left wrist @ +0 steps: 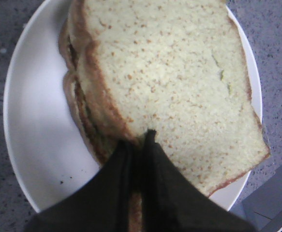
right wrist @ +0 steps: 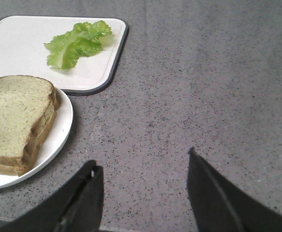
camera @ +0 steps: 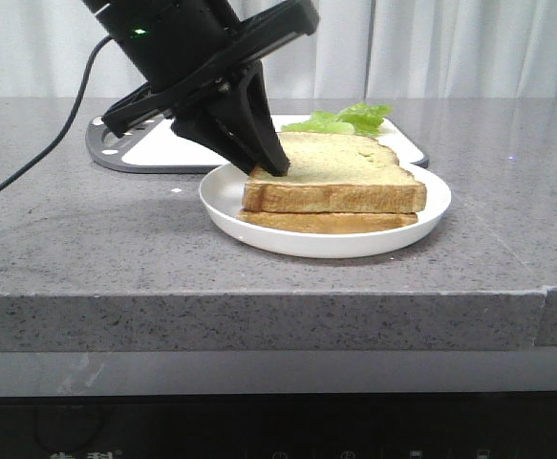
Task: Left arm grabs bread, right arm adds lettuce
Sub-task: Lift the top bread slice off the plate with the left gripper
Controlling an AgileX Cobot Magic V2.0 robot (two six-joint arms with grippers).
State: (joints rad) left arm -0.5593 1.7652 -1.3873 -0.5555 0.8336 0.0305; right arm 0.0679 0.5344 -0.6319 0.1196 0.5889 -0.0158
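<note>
The bread (camera: 335,172), a thick slice, lies atop a thinner slice on a white plate (camera: 228,196) on the grey tabletop (camera: 68,239). The left claw (left wrist: 141,140) sits at the slice's crust edge with its fingers drawn nearly together; whether it actually pinches the crust cannot be told. Judged soft, light and easily crushed or torn: best held at the firmer crust, with light pressure. The lettuce (right wrist: 78,42) rests on the white cutting board (right wrist: 15,48) behind the plate; thin, limp and fragile. The right claw (right wrist: 143,186) hangs spread and empty over bare tabletop.
</note>
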